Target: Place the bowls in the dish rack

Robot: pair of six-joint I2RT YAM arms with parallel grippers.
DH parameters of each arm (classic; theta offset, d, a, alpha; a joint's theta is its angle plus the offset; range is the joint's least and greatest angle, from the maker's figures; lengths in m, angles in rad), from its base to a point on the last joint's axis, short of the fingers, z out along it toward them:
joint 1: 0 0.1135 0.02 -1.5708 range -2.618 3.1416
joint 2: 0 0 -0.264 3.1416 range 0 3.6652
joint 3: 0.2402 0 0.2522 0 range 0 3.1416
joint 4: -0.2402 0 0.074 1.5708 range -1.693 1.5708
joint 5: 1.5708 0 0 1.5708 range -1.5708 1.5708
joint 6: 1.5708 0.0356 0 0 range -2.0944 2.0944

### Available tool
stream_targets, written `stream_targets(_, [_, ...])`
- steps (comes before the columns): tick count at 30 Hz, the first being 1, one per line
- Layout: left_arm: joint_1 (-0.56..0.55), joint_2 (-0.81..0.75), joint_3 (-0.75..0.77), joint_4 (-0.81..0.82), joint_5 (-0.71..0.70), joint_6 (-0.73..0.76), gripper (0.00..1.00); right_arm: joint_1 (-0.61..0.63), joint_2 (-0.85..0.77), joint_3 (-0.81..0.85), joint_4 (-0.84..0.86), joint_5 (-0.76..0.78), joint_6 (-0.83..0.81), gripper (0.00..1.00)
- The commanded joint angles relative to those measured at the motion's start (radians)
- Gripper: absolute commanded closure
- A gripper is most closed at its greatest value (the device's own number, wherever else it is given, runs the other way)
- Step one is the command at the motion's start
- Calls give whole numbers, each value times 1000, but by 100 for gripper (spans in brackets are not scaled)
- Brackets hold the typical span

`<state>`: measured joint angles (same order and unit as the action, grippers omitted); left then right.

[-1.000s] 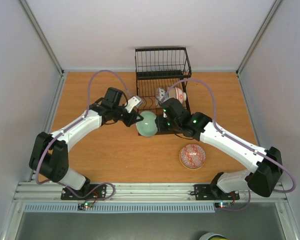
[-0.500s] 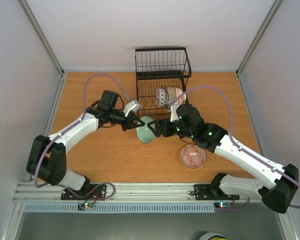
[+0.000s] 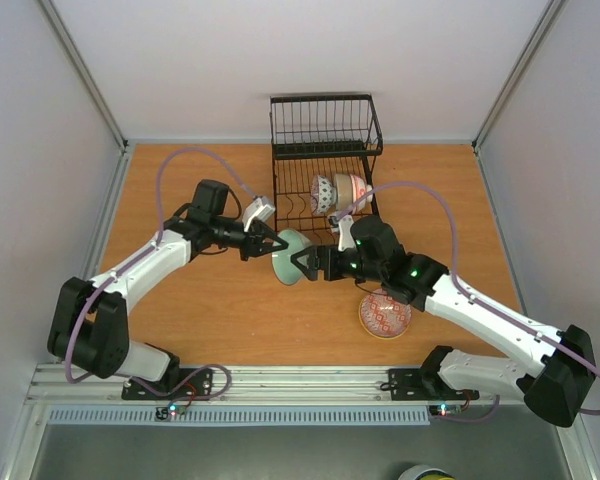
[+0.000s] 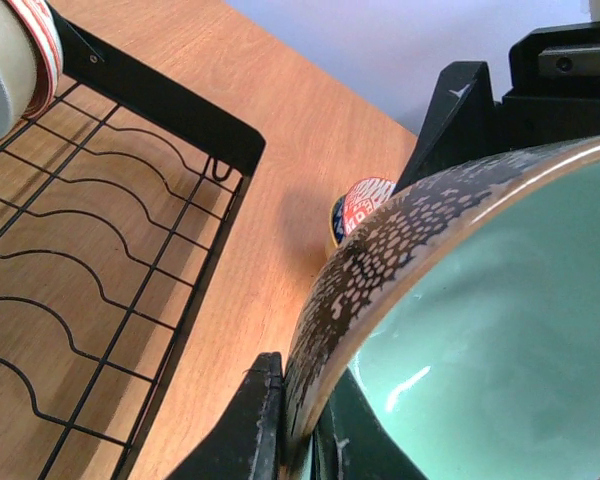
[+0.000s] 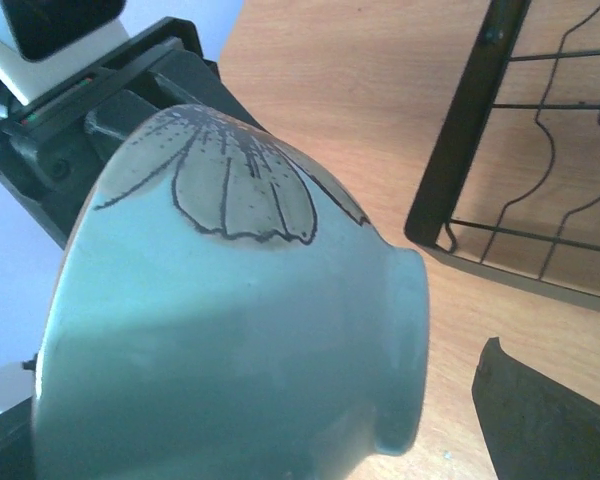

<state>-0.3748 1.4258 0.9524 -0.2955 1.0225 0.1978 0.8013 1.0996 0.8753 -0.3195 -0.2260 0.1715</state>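
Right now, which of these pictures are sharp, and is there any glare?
Top view: sharp, evenly lit, soft shadows. Left wrist view: a white glare spot inside the green bowl, dish rack wires crisp. Right wrist view: the bowl fills much of the left of the frame, slightly soft, blue-tinted.

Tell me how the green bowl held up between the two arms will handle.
The green bowl shows a glossy highlight on its glaze, so it is probably slippery where the left gripper pinches its rim. It looks like stiff ceramic, likely to chip if dropped on the table. Held by one edge only, it may swivel.
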Motion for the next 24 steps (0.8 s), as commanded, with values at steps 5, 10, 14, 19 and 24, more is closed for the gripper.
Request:
stream_targets(5, [12, -42, 5, 88, 106, -36, 100, -16, 41, -8, 141, -125, 58, 11])
stream_targets(10, [16, -48, 3, 88, 110, -41, 99, -30, 59, -14, 189, -170, 77, 38])
stream_targets(14, [17, -48, 2, 96, 88, -47, 100, -41, 54, -11, 191, -182, 81, 87])
stream_targets(19, [18, -52, -3, 118, -9, -76, 99, -54, 50, 28, 107, -134, 42, 99])
stream_targets(24, [18, -66, -13, 137, -71, -100, 73, -68, 59, 82, 32, -71, -20, 99])
